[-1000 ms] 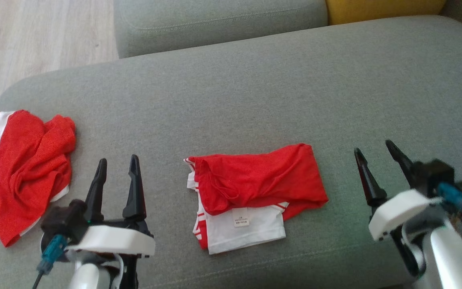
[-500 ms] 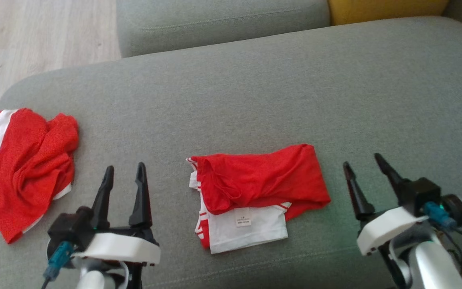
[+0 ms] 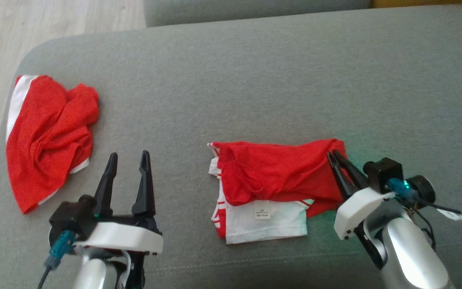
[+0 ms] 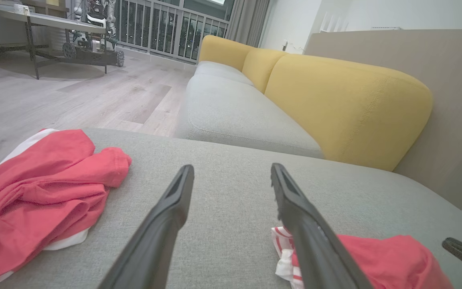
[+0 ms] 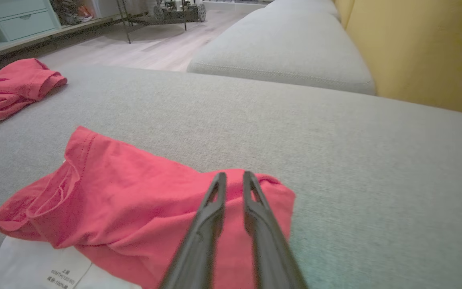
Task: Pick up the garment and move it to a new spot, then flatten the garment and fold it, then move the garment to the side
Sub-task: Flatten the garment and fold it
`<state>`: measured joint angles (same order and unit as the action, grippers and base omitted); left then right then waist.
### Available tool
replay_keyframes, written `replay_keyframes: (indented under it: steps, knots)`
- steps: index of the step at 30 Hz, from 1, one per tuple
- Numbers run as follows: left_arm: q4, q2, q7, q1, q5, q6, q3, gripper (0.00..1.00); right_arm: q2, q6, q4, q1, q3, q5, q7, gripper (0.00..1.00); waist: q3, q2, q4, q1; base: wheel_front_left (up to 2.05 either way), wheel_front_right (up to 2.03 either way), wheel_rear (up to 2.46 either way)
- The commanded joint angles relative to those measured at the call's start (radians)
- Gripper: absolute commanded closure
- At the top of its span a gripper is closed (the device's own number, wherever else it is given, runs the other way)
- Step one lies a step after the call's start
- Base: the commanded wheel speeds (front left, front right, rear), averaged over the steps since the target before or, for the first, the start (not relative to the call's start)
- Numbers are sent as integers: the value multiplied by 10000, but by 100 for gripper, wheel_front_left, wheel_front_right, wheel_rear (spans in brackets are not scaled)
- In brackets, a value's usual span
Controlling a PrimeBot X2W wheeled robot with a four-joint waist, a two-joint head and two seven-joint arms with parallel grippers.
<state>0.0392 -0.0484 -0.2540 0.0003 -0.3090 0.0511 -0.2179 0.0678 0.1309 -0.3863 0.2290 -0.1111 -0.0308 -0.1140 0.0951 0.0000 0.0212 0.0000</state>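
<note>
Folded red-and-white cloth garment [image 3: 273, 176]: lower centre of head view, on grey fabric sofa seat [image 3: 255, 80]. Right claw [image 3: 332, 153] narrowed at garment's right edge; grip unclear. Left claw [image 3: 129, 154] wide open, empty, lower left. Step, judged: moving garment aside. Next needs firm pinch through all layers.

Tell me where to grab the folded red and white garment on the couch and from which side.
Grip the folded red and white garment at its right end, where the red layers bunch together. Come in from the right, low over the grey cushion, where the right pincer sits. The left end shows loose white edges that would likely pull apart.
</note>
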Motion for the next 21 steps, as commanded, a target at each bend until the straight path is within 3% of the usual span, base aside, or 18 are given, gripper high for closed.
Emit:
replay_keyframes:
  steps: [1, 12, 17, 21]
  knots:
    - [-271, -18, -78, -505, 94, -82, 252, 0, -75, -2, 35, 490, -310, -89, -1, 100, 220, 0, 245, 0, 0, 0, 0]
    - [-177, -18, -78, -634, 86, -98, 410, 0, -22, -2, -2580, 995, -322, 275, 464, 100, 349, 0, 527, 0, 0, 0, 0]
    - [-188, -18, -78, -654, -11, -42, 281, 0, 7, -2, -2577, 1006, -536, 172, 143, 100, 288, 0, 403, 0, 0, 0, 0]
    - [-189, -18, -78, -716, -18, -14, 148, 0, -90, -2, -2004, 1126, -1516, -440, -523, 100, 293, 0, 409, 0, 0, 0, 0]
